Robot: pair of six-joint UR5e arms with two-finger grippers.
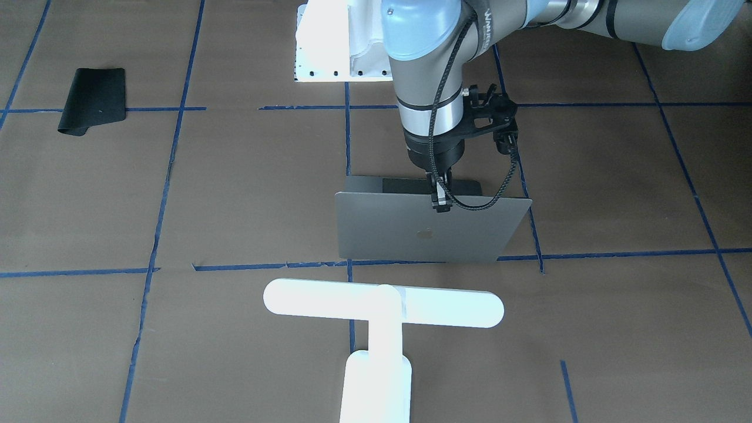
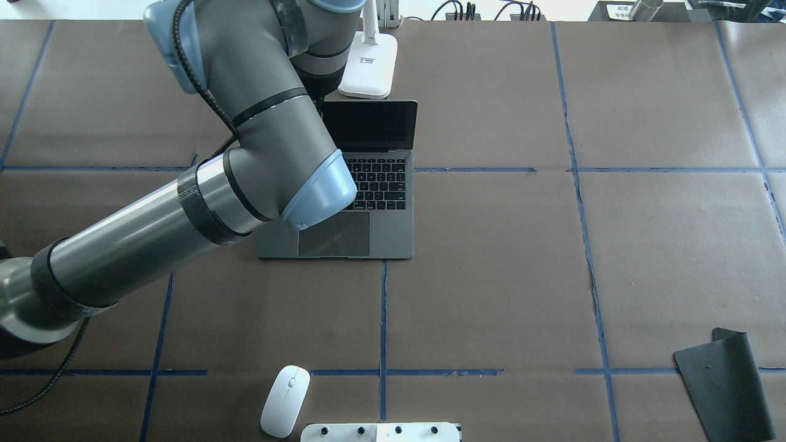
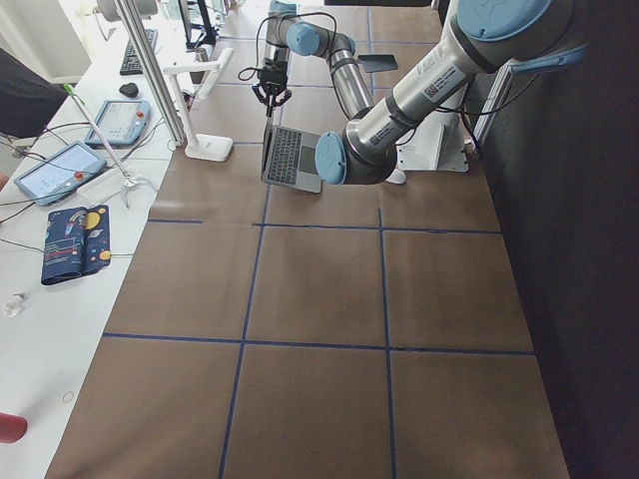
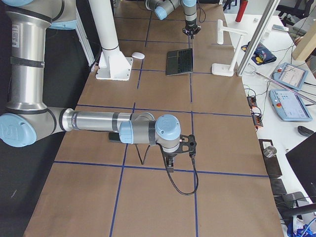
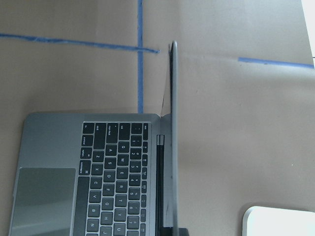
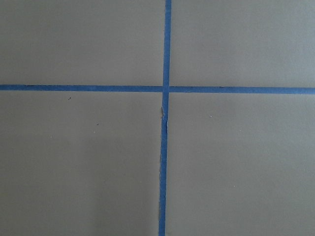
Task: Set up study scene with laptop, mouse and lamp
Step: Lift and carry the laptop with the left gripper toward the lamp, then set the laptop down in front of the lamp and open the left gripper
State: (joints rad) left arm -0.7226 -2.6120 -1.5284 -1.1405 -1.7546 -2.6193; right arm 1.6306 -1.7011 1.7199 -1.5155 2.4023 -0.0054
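The space-grey laptop (image 1: pixel 411 232) stands open in the middle of the table with its lid upright and its keyboard (image 2: pixel 379 183) toward me. My left gripper (image 1: pixel 441 203) comes down on the middle of the lid's top edge, with one finger over the logo side, and is shut on the lid. The left wrist view shows the lid edge-on (image 5: pixel 172 123). The white lamp (image 1: pixel 383 306) stands just behind the laptop, its base (image 2: pixel 368 67) close to the lid. The white mouse (image 2: pixel 284 400) lies near my base. My right gripper (image 4: pixel 169 165) hangs over bare table far to the right; I cannot tell if it is open.
A black mat (image 2: pixel 724 383) lies at the near right, one corner curled. A white block with bolt holes (image 2: pixel 381 433) sits at the near edge beside the mouse. Brown paper with blue tape lines (image 6: pixel 165 88) covers the table.
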